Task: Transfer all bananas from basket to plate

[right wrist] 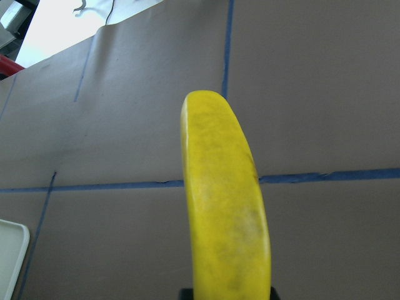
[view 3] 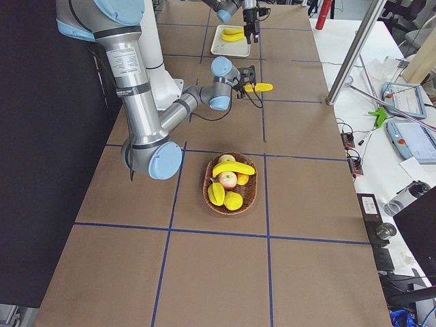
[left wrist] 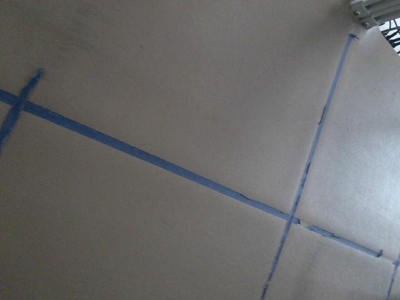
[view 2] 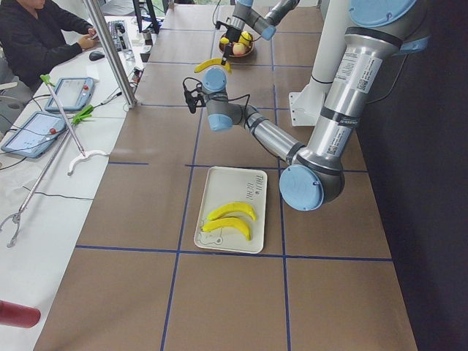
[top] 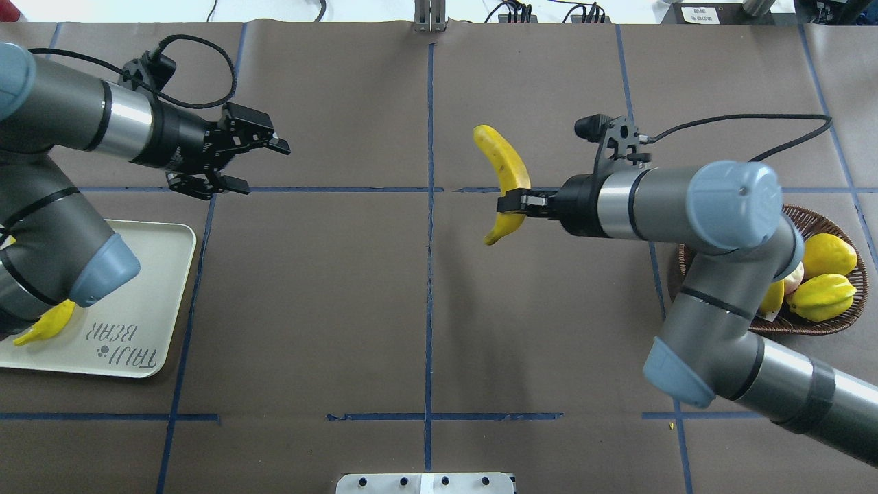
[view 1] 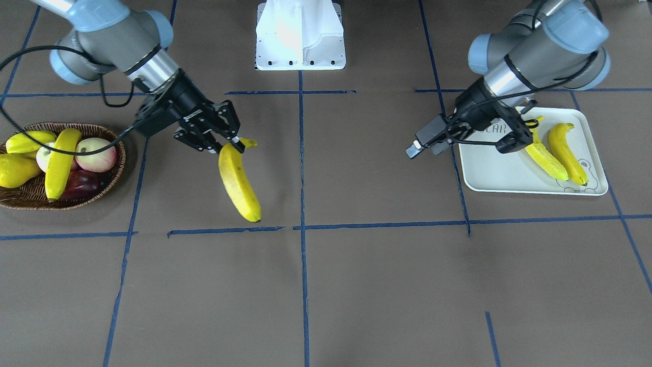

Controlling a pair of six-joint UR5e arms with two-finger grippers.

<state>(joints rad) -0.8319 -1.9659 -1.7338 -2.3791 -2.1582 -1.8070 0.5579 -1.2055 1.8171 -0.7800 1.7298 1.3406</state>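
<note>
Left end effector (top: 262,165) spread wide, right end effector (top: 512,202) clamped tight, both arms outstretched

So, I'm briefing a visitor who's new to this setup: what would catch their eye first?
Probably the banana held in the air over the table by the right hand, shut near its stem end. Next, two bananas lying side by side on the plate close to the open left hand, and the basket at the opposite end.
</note>
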